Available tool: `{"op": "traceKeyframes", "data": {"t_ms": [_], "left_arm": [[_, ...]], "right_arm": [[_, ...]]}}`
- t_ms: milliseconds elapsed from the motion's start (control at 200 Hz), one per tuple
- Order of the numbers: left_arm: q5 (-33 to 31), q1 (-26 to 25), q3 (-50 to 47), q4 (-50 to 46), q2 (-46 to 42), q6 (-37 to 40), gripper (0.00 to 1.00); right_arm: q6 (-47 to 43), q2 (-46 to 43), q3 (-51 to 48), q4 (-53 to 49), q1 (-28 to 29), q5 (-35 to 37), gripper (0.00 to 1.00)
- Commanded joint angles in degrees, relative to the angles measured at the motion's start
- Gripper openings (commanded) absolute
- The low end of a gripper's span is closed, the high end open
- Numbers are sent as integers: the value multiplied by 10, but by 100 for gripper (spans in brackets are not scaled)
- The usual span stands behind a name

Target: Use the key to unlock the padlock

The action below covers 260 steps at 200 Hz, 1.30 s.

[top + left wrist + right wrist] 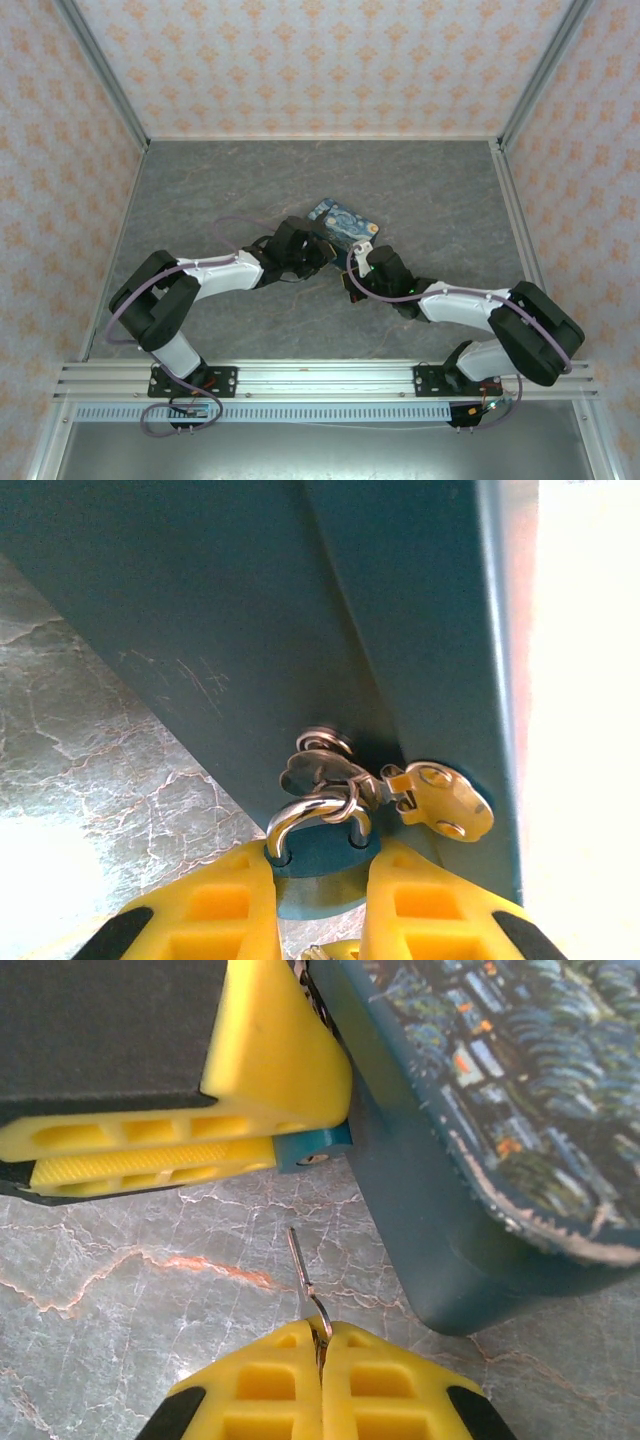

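At mid-table, on the grey marbled table (200, 190): one rectangular tin (343, 222), dark blue with a swirled starry-night lid and a plain teal side wall.

Item 1, padlock (318, 852). Small, with a blue-teal body. Its silvery shackle (300, 815) was threaded through the fittings on the tin's near wall, just beside a brassy hasp (440, 800). The left gripper (320, 890) was clamped on the padlock body, one yellow finger on either side.

Item 2, key (303, 1265). Very slim silvery metal, pinched by one end between the pressed-together fingers of the right gripper (322, 1350). The shaft pointed at the padlock's underside, with its tip near that face but apart from it and bare table showing between. Whether the tip lined up with the keyhole could not be told.

Hazards, as judged:
- The key was held only by one end, so a slightly off-line push could pivot it in the pads or bend it.
- A tip that missed the keyhole would skid over the padlock face.
- A forward push could shove the padlock back against the tin, twist it in the left grip, or slide the tin away.
- Turning the key might roll it between the pads instead of working the lock.
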Motion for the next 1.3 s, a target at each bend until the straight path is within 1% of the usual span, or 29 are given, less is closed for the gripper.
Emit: {"op": "traceKeyframes", "data": {"t_ms": [0,235,781,1296], "left_arm": [[6,-6,15,-6,-23,3,11],[6,-7,16,-8,-23,3,11],[6,-11,13,-9,-23,3,9],[10,-16,15,-15,-22,3,9]], "right_arm": [[-14,4,16,23,3,25,0],[-14,9,20,28,3,35,0],[-10,32,30,42,3,33,0],[-15,30,25,87,3,36,0]]}}
